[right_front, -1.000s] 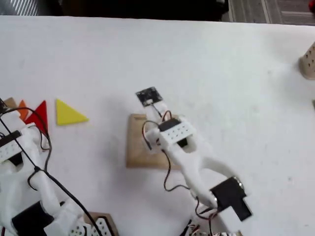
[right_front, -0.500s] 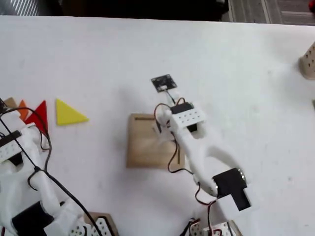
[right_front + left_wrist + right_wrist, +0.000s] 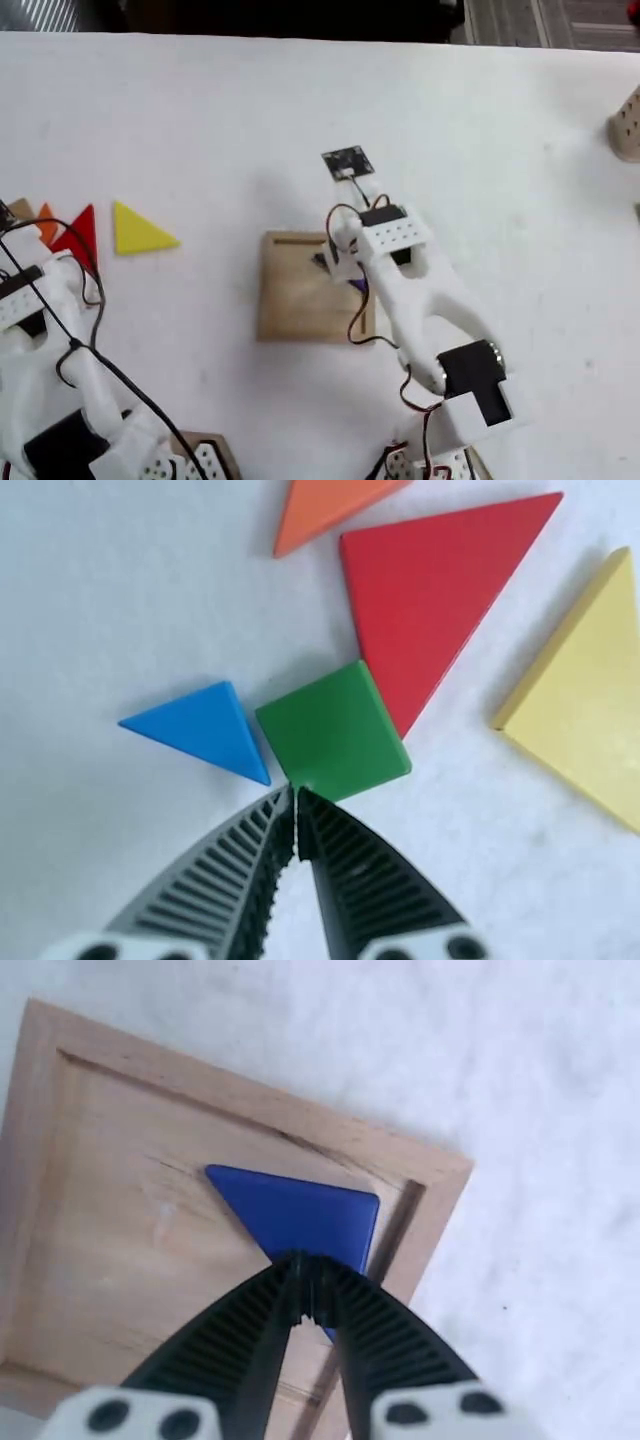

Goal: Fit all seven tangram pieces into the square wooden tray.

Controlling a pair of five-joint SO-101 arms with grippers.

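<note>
Bare wood, smooth piece, grainy white table
The tray [image 3: 240, 1100] is pale matt wood with visible grain; the dark blue triangle [image 3: 300, 1210] inside it looks smooth and evenly coloured; the table [image 3: 540, 1160] around the tray is white, matt, finely pebbled.

The high view looks steeply down from afar over the worktop [image 3: 200, 120]. The left wrist view peers close past its fingers [image 3: 240, 870] at the red triangle [image 3: 430, 590] and yellow triangle [image 3: 590, 720], the right past its fingers [image 3: 235, 1345] at the wooden tray [image 3: 250, 1103]; the high view shares all three
</note>
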